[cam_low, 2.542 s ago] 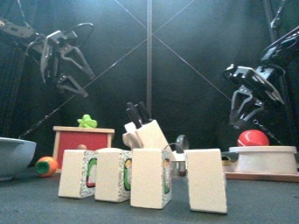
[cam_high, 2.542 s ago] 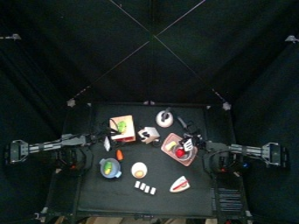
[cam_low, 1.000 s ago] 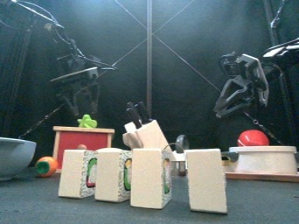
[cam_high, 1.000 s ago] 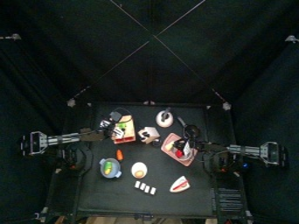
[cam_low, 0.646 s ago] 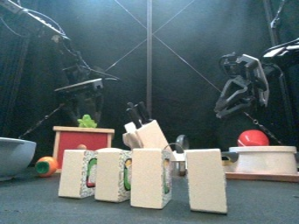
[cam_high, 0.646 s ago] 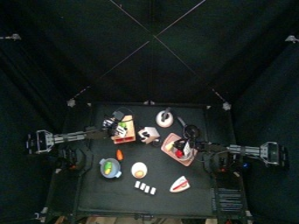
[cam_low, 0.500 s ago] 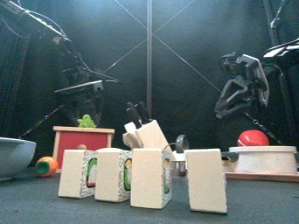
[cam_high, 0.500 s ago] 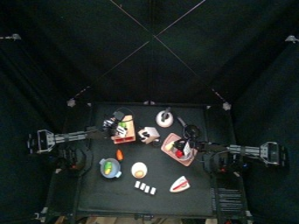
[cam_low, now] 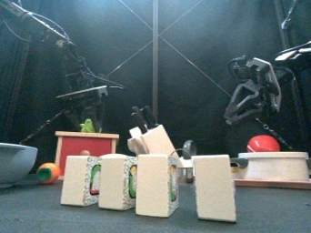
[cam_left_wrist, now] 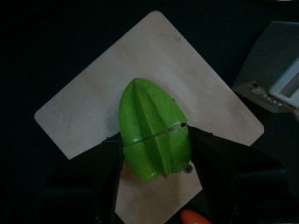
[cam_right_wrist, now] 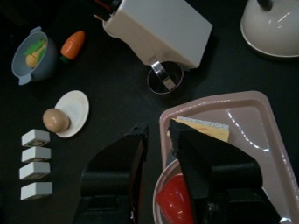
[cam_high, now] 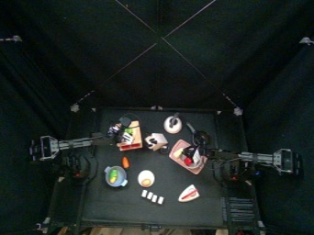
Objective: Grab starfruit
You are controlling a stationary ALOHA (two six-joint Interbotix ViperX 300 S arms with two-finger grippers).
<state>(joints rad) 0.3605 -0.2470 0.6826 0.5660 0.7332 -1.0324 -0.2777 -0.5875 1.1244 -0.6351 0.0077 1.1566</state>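
The starfruit (cam_left_wrist: 152, 129) is a lumpy yellowish-green toy lying on the pinkish-orange square board (cam_left_wrist: 149, 77). In the front view the starfruit (cam_low: 89, 126) sits on top of the board (cam_low: 85, 146) at the left. My left gripper (cam_left_wrist: 158, 171) is open directly over it, one jaw on each side of the fruit's near end. In the front view the left gripper (cam_low: 87, 93) hangs a little above the fruit. In the top view the left gripper (cam_high: 124, 134) covers the board. My right gripper (cam_right_wrist: 162, 171) is open and empty, held high above the pink tray (cam_right_wrist: 239, 118).
A knife block (cam_low: 152, 138) stands mid-table behind a row of white blocks (cam_low: 140, 185). A blue bowl (cam_low: 15, 162) and a carrot (cam_low: 46, 171) lie at the front left. The tray at the right holds a white bowl (cam_low: 277, 164) with a red ball (cam_low: 263, 144).
My left gripper has come down and inward from high at the left to just over the starfruit. The right arm has risen slightly, then stayed still.
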